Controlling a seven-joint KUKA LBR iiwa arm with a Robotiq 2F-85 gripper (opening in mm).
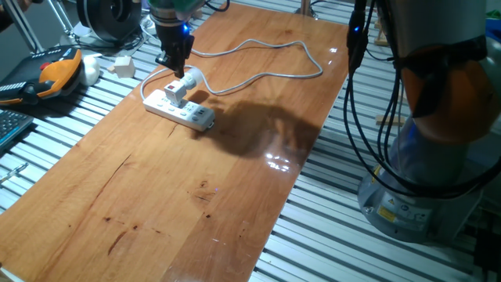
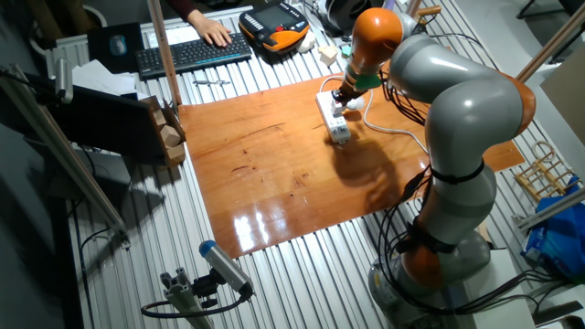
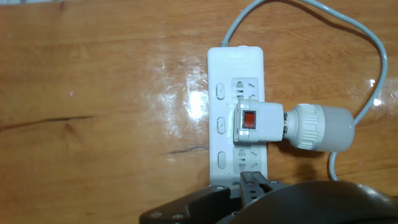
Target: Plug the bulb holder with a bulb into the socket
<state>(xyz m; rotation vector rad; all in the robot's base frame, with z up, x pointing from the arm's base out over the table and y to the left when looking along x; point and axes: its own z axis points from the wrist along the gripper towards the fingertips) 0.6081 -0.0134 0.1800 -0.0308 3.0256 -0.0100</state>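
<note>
The socket, a long white power strip, lies at the far left of the wooden table. The bulb holder with a bulb sits in one of its middle outlets, a red switch on its face. Its round white bulb sticks out sideways past the strip's edge. My gripper hangs just above the holder, apart from it, and is shut with nothing between its fingers. In the hand view only a dark part of the hand shows at the bottom edge.
The strip's grey cable loops across the back of the table. A small white cube block and an orange pendant lie off the table's left edge. A keyboard lies beyond. The arm's base stands right of the table.
</note>
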